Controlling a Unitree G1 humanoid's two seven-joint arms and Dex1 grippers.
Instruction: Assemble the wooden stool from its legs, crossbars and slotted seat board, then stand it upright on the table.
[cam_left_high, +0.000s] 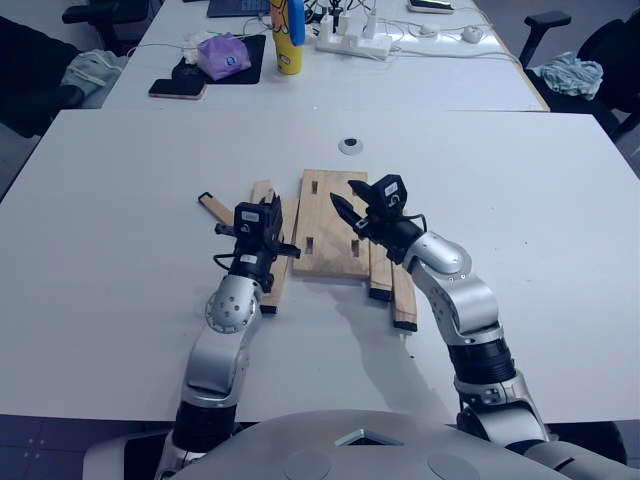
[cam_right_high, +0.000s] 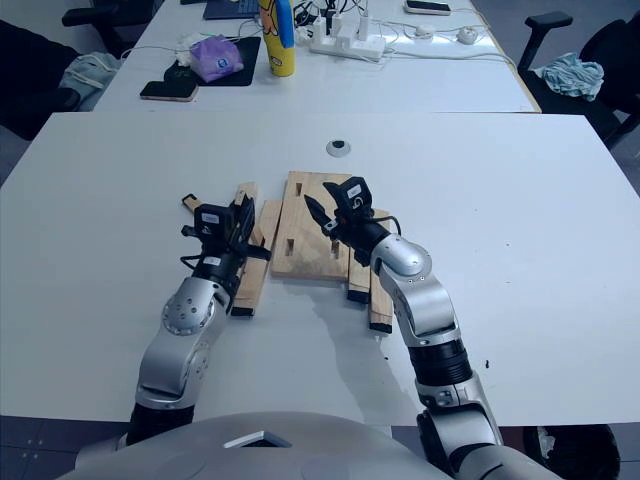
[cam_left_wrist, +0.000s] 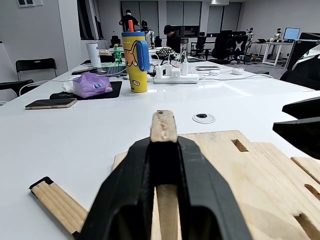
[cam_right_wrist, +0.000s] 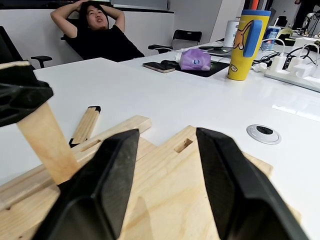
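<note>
The left gripper is clamped on a wooden bar. The left wrist view shows this grip plainly, while from the head the fingers hide it. The right gripper hangs with jaws partly open over the seat board. Its wrist view shows a board slot between them and the held bar tilted; whether the tips touch the board I cannot tell. The board lies flat mid-table, just beside the left gripper on its right-edge side. A short leg lies toward the left edge, and two legs lie at the board's right, nearer the front edge.
</note>
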